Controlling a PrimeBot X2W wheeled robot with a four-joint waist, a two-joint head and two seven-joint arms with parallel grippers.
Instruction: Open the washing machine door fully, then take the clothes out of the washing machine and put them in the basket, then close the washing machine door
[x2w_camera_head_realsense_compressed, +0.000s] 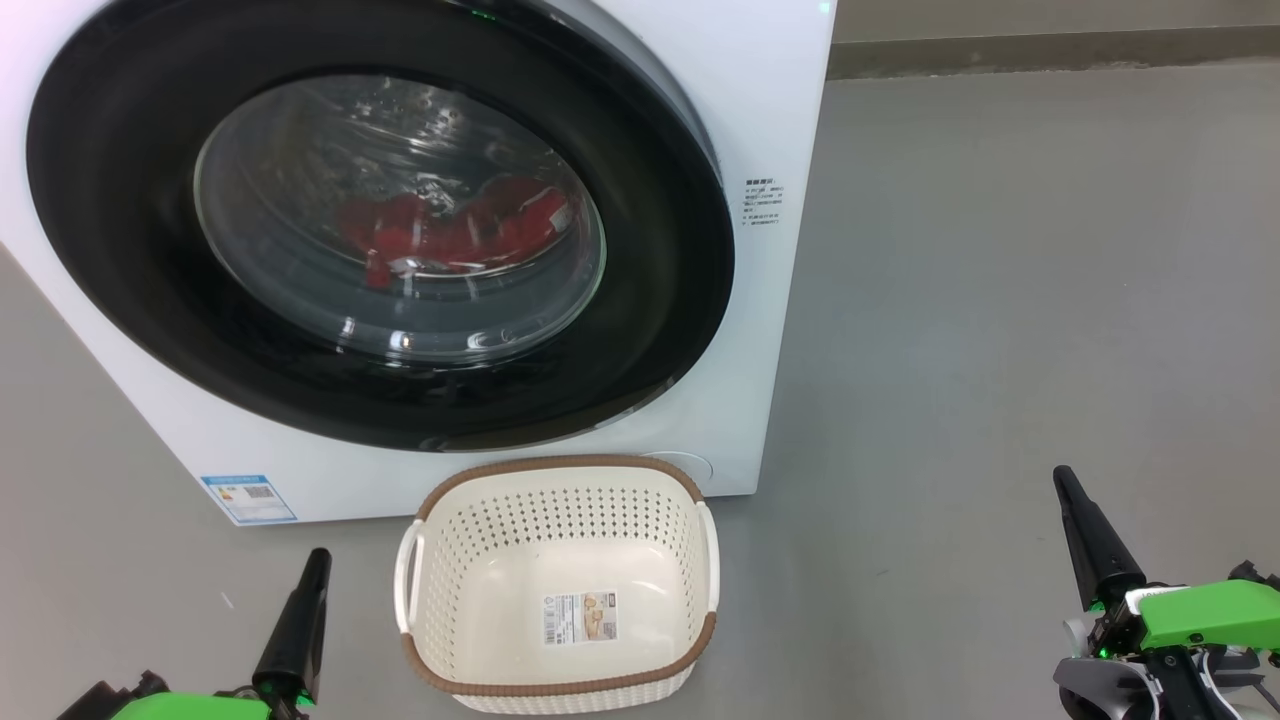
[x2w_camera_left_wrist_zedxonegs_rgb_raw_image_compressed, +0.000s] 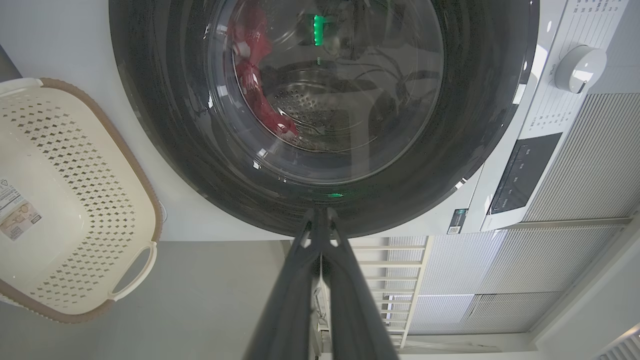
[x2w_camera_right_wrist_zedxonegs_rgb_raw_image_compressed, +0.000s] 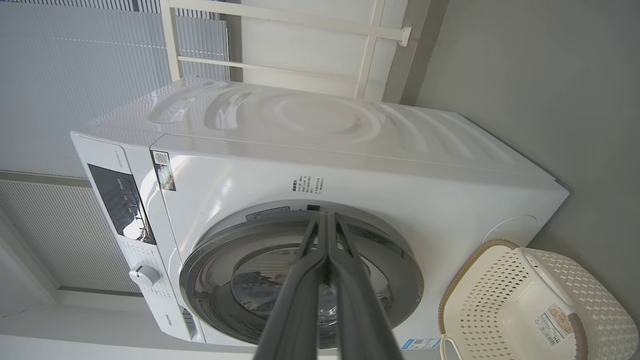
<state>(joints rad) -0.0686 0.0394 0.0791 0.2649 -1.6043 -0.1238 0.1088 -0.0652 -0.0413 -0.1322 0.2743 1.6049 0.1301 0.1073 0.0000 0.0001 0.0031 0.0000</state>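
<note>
The left fingers (x2w_camera_head_realsense_compressed: 312, 585) are pressed together with nothing between them, at about the height of the door and pointing towards the washing machine (x2w_camera_head_realsense_compressed: 780, 120). Ahead of them is the door (x2w_camera_head_realsense_compressed: 660, 300), its black rim flat against the white front, so the first step is not yet done. In the left wrist view these fingers (x2w_camera_left_wrist_zedxonegs_rgb_raw_image_compressed: 320, 235) aim at the rim's edge, apart from it. A shut pair cannot hook that edge. My guess is that they would skate off the glossy rim, or push the door tighter, if they went in as they are.

Behind the glass the red clothes (x2w_camera_head_realsense_compressed: 450, 235) lie in the bottom of the drum, well beyond both pairs of fingers.

To the right of the left fingers, between the two pairs, the basket (x2w_camera_head_realsense_compressed: 560, 465) stands empty on the floor, hard up against the machine's front and just under the door. An arm that sweeps low while pulling the door could knock it aside. A loose bundle lifted over the drum's lip could then land on the floor.

The right fingers (x2w_camera_head_realsense_compressed: 1078, 520) are also closed on nothing, far to the right of the basket. In the right wrist view they (x2w_camera_right_wrist_zedxonegs_rgb_raw_image_compressed: 327, 240) point at the door's upper rim from a distance.
</note>
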